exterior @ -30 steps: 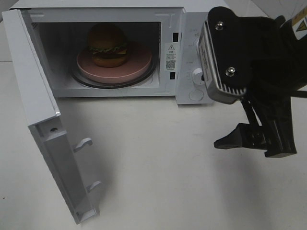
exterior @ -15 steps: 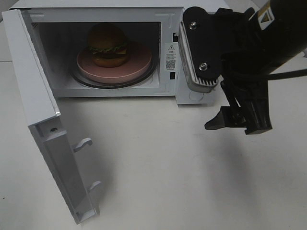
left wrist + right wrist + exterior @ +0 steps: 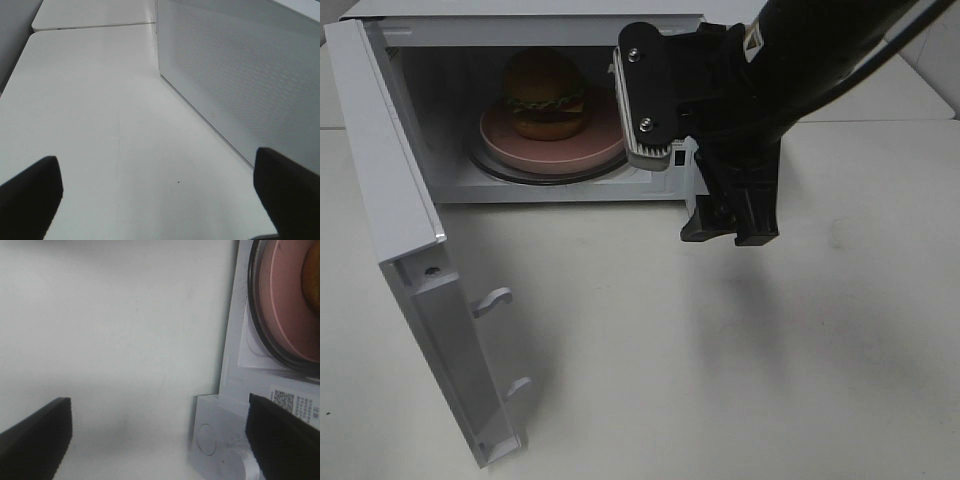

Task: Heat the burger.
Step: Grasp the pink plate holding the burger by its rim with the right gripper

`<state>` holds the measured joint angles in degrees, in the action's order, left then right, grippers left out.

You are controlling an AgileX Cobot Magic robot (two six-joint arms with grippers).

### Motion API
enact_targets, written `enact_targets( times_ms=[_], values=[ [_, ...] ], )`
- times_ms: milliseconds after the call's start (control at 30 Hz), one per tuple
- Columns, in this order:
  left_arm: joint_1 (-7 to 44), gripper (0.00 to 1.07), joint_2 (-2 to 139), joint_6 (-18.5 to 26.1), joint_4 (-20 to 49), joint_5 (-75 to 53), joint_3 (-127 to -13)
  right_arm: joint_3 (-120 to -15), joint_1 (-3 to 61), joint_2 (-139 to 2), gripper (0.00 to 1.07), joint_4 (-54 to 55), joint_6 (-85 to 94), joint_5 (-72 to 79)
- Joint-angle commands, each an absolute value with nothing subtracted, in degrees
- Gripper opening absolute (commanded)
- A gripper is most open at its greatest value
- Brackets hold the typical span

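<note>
Seen from the high camera, the microwave door (image 3: pixel 405 240) stands swung open at nine o'clock. Inside the microwave (image 3: pixel 670 30), the burger (image 3: pixel 544 95) sits upright on a pink plate (image 3: pixel 605 135), which rests on the glass turntable (image 3: pixel 485 165). The right gripper (image 3: pixel 730 232) hangs over the table (image 3: pixel 720 380) just in front of the control panel. It points down, released and holding nothing. The burger lies at ten o'clock from it, well apart, inside the cavity. The right wrist view shows the fingers spread wide, with a knob (image 3: pixel 237 462) near one. The left gripper (image 3: pixel 159 200) is likewise spread and empty, beside the perforated outer face of the microwave's open door.
</note>
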<state>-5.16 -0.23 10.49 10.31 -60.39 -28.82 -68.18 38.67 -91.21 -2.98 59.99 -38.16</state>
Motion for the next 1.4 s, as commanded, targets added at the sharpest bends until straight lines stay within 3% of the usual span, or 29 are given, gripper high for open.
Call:
enact_targets(
  times_ms=[33, 533, 1400],
  values=[
    [-5.39, 0.98, -1.43, 10.31, 10.37, -59.76, -28.71, -69.79, 38.85, -93.39, 0.89, -2.98, 60.33, -37.47],
    [-5.39, 0.98, -1.43, 10.31, 10.37, -59.76, -28.71, -78.95, 38.85, -105.71, 0.86, -2.98, 60.39, -29.39],
    [-5.39, 0.98, -1.43, 10.31, 10.37, -59.76, -28.71, -97.92, 38.04, -124.79, 0.84, -6.07, 58.44, -28.3]
  ],
)
